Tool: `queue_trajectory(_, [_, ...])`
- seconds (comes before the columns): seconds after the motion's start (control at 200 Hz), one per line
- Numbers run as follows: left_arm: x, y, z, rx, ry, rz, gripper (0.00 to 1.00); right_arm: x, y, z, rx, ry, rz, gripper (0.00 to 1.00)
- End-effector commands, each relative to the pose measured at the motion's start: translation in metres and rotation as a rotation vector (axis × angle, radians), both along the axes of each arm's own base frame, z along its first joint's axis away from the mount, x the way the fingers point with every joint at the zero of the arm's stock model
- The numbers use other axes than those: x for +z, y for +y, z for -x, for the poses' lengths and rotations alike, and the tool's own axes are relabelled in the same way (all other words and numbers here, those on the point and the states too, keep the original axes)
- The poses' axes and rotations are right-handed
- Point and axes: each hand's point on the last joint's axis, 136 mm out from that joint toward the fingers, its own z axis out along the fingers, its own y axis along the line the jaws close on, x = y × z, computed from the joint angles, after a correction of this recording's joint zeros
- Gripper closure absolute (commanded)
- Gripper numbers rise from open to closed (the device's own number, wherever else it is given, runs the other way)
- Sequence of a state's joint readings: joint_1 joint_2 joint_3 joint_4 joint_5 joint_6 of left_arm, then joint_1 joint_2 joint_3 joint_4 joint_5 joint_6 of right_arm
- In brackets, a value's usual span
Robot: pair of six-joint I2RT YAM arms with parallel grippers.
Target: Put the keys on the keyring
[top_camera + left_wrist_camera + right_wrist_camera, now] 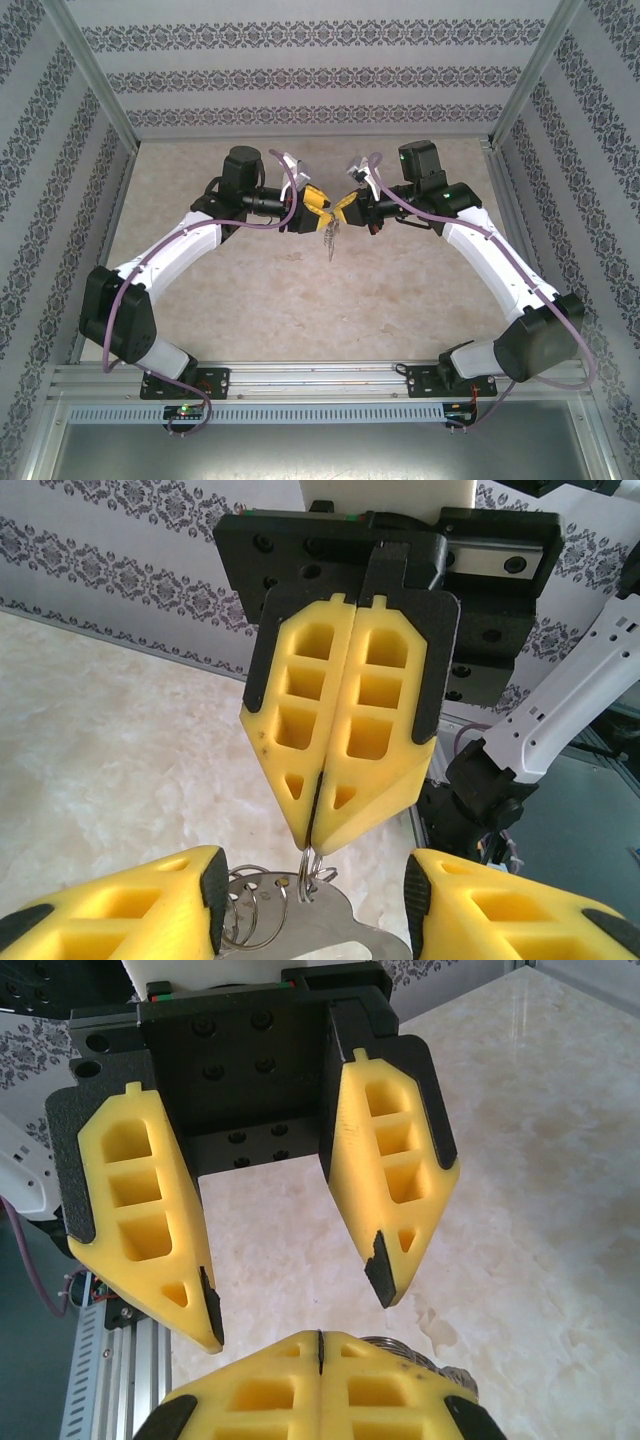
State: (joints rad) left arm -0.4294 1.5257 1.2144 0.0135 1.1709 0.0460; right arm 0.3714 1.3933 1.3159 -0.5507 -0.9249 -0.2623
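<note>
The keyring (345,930) is a silvery-grey metal loop with several small split rings (250,910). It dangles between the two grippers above the table (330,238). My right gripper (312,845) is shut on one small ring (308,872) at the keyring's top. In its own view, the right gripper (320,1345) hides most of the rings (440,1360). My left gripper (312,880) faces it with its jaws apart on either side of the keyring. Its left pad (214,895) lies against the rings. The left gripper (298,1310) has the rings showing between its tips. The keys are out of view.
Both arms meet tip to tip over the middle of the marble-patterned table (300,300). Patterned walls (300,80) close in the back and both sides. An aluminium rail (320,378) with the arm bases runs along the near edge.
</note>
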Motion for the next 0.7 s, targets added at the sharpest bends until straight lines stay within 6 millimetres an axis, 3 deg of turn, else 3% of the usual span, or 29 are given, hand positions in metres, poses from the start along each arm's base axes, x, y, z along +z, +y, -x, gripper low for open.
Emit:
queue_trajectory(0.0, [0.007,0.0,0.002,-0.035,-0.016,0.018,0.5,0.018,0.004,0.004,0.031,-0.056,-0.019,1.0])
queue_trajectory(0.34, [0.005,-0.006,0.003,-0.055,-0.007,0.026,0.52,0.023,0.006,0.007,0.044,-0.06,-0.036,1.0])
queue_trajectory(0.695, [0.008,-0.012,0.004,-0.075,-0.006,0.048,0.62,0.021,0.008,0.008,0.052,-0.057,-0.036,1.0])
